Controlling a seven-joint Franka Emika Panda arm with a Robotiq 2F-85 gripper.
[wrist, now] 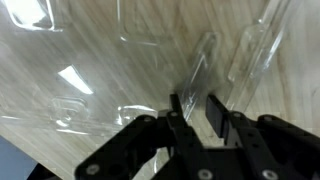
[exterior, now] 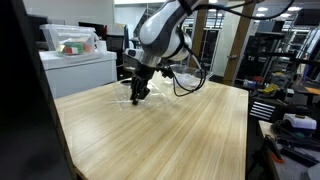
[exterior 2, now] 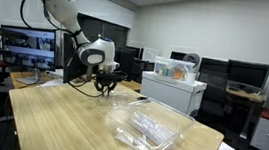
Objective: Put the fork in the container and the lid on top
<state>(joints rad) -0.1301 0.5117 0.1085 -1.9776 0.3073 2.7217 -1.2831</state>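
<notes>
- Far left in the wrist view, a flat clear sheet with pressed-in shapes lies on the table (wrist: 130, 55). I take it for the lid (wrist: 65, 95).
- In the centre, my gripper (wrist: 197, 108) is low over the wood with its jaws a narrow gap apart. A slim clear strip, which I read as the fork (wrist: 204, 62), runs down toward that gap. I cannot tell whether the pads are biting on it or only flanking it.
- To the right, a raised clear edge stands just beside the fork. It is probably a wall of the container (wrist: 256, 45). In an exterior view the clear plastic (exterior 2: 159, 133) spreads over the near half of the table.
- Risks: everything is clear on pale wood, so I could misjudge the edges. A thin, slick handle may twist or squirt out as the jaws close. Coming in too low would scrape the table. A sideways nudge could shove the light container or slide the lid away.
- Writing: I can read none; the monitors (exterior 2: 27, 46) and the bin (exterior: 72, 42) show no legible labels.
</notes>
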